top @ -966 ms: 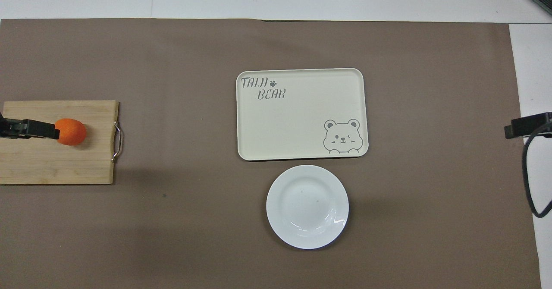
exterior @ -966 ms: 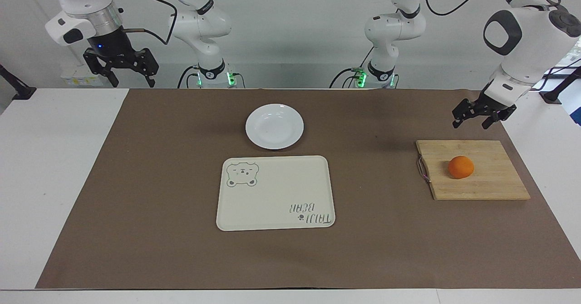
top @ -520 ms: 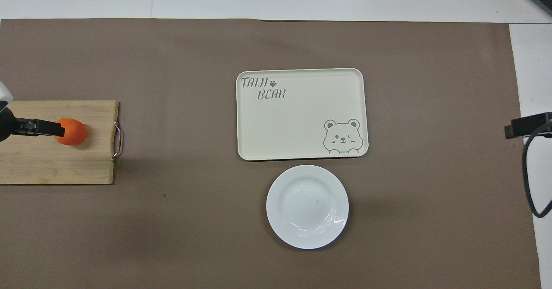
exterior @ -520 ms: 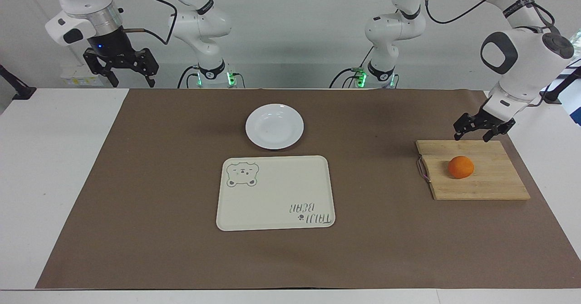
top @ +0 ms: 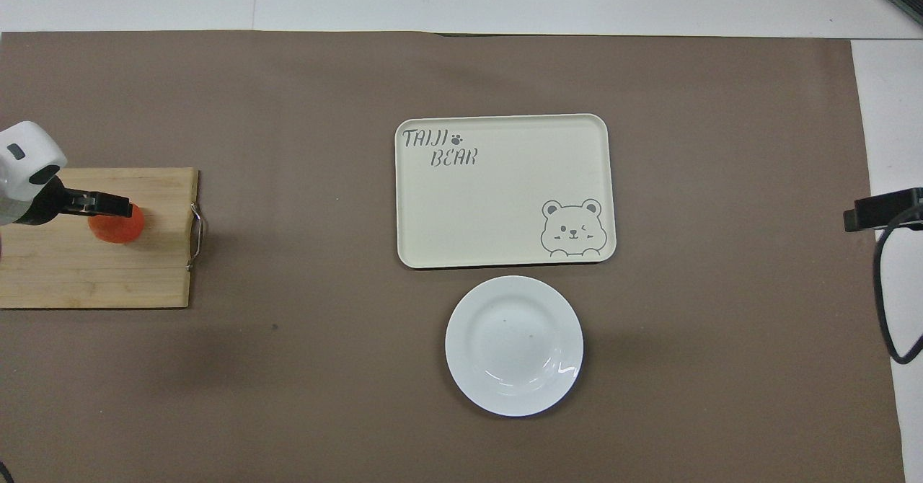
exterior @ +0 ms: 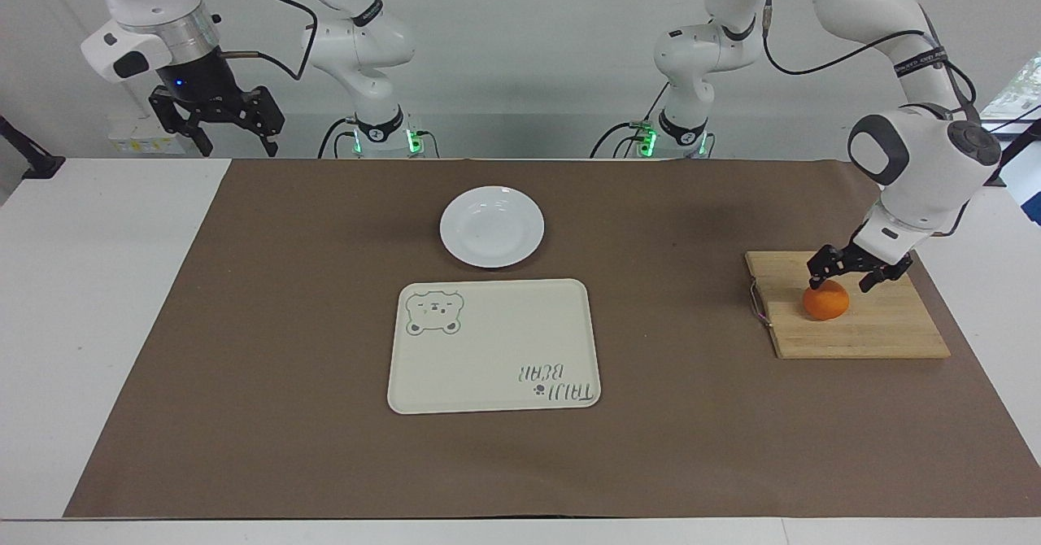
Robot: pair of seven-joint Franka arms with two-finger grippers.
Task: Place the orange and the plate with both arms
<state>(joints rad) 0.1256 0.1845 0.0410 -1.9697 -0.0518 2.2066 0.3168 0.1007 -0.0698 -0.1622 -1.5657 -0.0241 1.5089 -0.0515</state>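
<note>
The orange lies on a wooden cutting board toward the left arm's end of the table. My left gripper is open and low over the orange, with a finger to each side of its top. In the overhead view the left gripper covers part of the orange. The white plate lies bare in the middle of the brown mat, also in the overhead view. My right gripper is open and waits high over the table's right-arm end; its tip shows in the overhead view.
A cream tray with a bear drawing lies beside the plate, farther from the robots, and shows in the overhead view. The cutting board has a metal handle on its edge toward the tray. A black cable hangs at the right arm's end.
My left gripper has come down from higher up to the orange, fingers still open. The orange, the plate and the right arm have not moved.
</note>
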